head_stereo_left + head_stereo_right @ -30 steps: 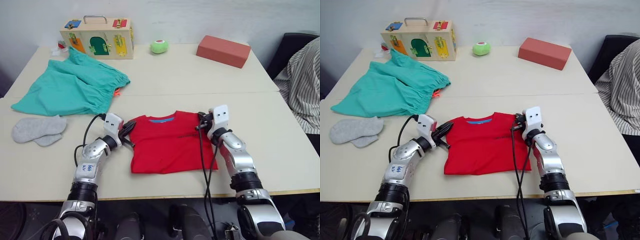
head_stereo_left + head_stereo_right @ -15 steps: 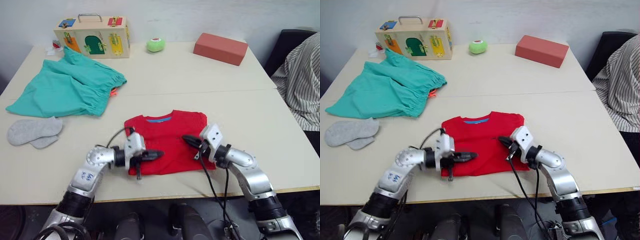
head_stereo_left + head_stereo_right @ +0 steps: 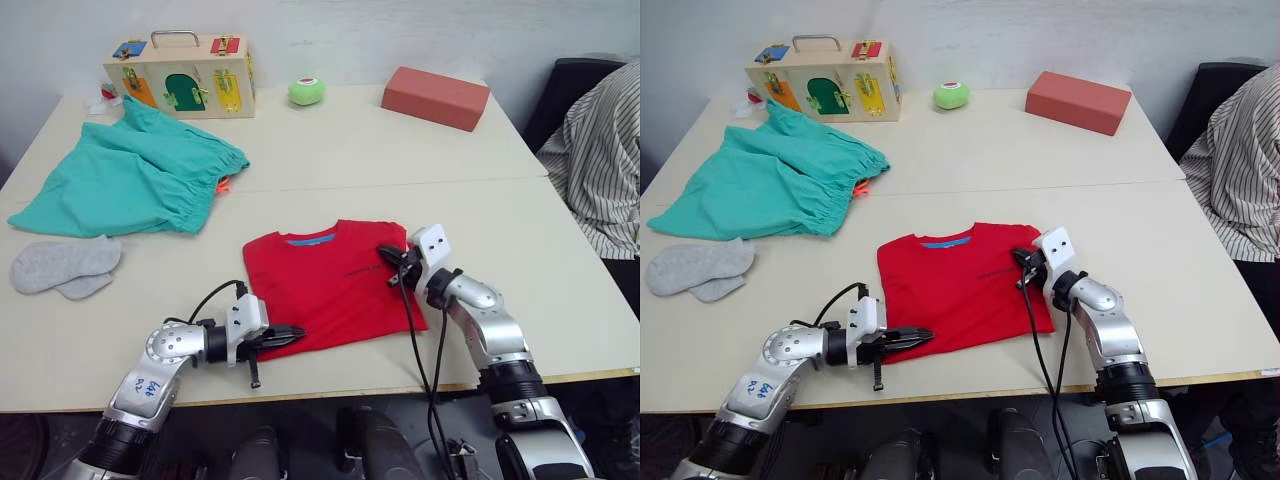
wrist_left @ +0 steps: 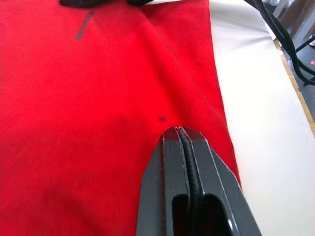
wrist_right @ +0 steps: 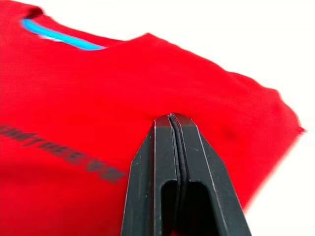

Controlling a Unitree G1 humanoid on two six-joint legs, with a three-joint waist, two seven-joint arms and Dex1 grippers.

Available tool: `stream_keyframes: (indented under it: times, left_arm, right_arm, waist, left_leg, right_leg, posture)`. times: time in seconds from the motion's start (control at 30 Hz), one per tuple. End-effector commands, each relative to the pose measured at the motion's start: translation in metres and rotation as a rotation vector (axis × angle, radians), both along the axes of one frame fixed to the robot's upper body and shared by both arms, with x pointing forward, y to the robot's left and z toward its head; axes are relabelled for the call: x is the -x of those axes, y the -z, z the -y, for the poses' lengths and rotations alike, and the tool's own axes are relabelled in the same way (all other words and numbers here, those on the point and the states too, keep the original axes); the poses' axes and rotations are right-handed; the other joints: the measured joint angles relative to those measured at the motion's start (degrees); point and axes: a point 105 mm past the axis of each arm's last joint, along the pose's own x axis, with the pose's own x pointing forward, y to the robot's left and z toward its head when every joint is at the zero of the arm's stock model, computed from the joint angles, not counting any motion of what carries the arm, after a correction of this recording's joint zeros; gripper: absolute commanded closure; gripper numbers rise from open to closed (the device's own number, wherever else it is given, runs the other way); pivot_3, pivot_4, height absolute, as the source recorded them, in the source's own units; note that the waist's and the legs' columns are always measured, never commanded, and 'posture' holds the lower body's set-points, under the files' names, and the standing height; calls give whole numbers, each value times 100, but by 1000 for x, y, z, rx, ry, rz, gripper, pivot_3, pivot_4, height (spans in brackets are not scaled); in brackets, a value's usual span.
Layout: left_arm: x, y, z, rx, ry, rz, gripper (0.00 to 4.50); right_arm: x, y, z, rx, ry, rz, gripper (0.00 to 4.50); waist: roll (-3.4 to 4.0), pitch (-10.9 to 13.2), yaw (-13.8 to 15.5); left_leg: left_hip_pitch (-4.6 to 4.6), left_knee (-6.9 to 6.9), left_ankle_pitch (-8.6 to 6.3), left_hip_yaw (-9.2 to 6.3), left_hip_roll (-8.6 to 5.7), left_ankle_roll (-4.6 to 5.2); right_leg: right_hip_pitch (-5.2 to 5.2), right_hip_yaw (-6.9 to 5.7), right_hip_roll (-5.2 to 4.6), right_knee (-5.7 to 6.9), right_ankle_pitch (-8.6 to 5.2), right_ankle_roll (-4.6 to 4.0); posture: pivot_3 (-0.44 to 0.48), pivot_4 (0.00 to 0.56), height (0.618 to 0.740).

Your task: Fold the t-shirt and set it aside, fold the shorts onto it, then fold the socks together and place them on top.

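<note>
Table (image 3: 560, 270): t-shirt (image 3: 330, 290) flat, between both closed pincers.

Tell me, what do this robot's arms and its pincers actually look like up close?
Both arms are jointed silver-grey metal tubes with black rings at the joints and loose black cables running along them. The left arm carries a small white sticker with blue print. Each wrist ends in a white block. The left gripper and right gripper are each two slim, flat black fingers tapering to a wedge tip.

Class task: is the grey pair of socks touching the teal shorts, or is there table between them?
Apart. In the left eye view a strip of bare table separates the socks from the shorts.
</note>
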Motion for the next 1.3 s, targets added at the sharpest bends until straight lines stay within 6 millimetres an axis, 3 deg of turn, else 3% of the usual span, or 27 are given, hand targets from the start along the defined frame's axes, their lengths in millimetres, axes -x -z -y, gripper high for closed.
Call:
stream_keyframes:
  times: [0.03,0.1,0.23,0.3,0.37,0.6,0.77,0.87,1.03,1.07,1.13,1.3]
  left_arm:
    - [5,4,-11,8,-29,-38,4449]
    - [6,-9,-10,67,-20,-33,4449]
    - [-2,-47,-8,208,-19,-21,4449]
    - [-14,-56,-4,217,-41,3,4449]
    - [-22,-50,-1,171,-53,20,4449]
    - [-37,-21,4,43,-84,35,4449]
    - [-40,-7,-5,15,-121,9,4449]
    - [-39,-8,-4,42,-115,6,4449]
    - [-29,-28,-1,150,-61,61,4449]
    - [-25,-37,-3,178,-49,79,4484]
    - [-18,-55,-6,209,-15,111,4102]
    - [1,-92,-16,221,79,145,2715]
  right_arm:
    - [0,-15,13,-67,52,58,4500]
    - [4,-22,15,-87,43,88,4500]
    - [49,-45,-14,-107,-265,138,4500]
    - [74,-32,-33,-11,-413,98,4500]
    - [80,-16,-37,60,-439,64,4500]
    - [81,15,-27,206,-446,29,4500]
    - [107,28,-4,284,-549,26,4500]
    - [118,23,13,264,-543,42,4500]
    - [127,-18,30,26,-479,-15,4500]
    - [129,-24,33,-14,-472,-48,4334]
    - [132,-31,41,-92,-440,-154,3914]
    - [128,-33,65,-214,-342,-469,2181]
  waist:
    - [0,0,-12]
    - [1,1,-9]
    - [9,7,20]
    - [9,8,64]
    - [1,2,92]
    - [-2,5,105]
    - [-6,2,123]
    - [-9,1,131]
    - [-8,4,101]
    - [-8,6,94]
    - [-15,11,104]
    - [-22,16,126]
  left_leg:
    - [0,-1,0,0,0,1]
    - [-2,-3,-5,0,0,8]
    - [-19,-1,-4,-6,0,8]
    - [-25,2,-6,-12,-1,11]
    - [-25,8,-14,-16,-4,25]
    - [-30,8,-3,-9,-8,7]
    - [-38,14,-5,-17,-8,10]
    - [-36,21,-17,-21,-8,30]
    - [-26,22,-14,-24,-7,33]
    - [-25,20,-13,-24,-6,31]
    - [-24,17,-12,-26,-3,29]
    - [-42,22,-10,-49,-4,29]
  right_leg:
    - [0,0,0,0,0,0]
    - [-1,-1,0,-1,-1,-1]
    - [-12,-4,0,-4,-1,-1]
    - [-12,-7,0,-8,0,0]
    - [-9,-11,0,-10,1,3]
    - [-14,-12,0,-13,2,4]
    - [-11,-20,-2,-19,2,5]
    - [-2,-24,-2,-21,4,7]
    - [4,-20,-3,-15,7,8]
    - [4,-20,-2,-13,7,8]
    - [2,-21,-1,-10,6,6]
    - [-1,-30,-2,-15,4,-2]
  posture:
    - [0,150,740]
    - [0,150,740]
    - [0,150,740]
    - [0,150,740]
    - [0,150,740]
    - [0,150,740]
    - [0,150,740]
    - [0,150,740]
    - [0,150,740]
    - [0,150,740]
    - [0,150,740]
    - [0,150,740]
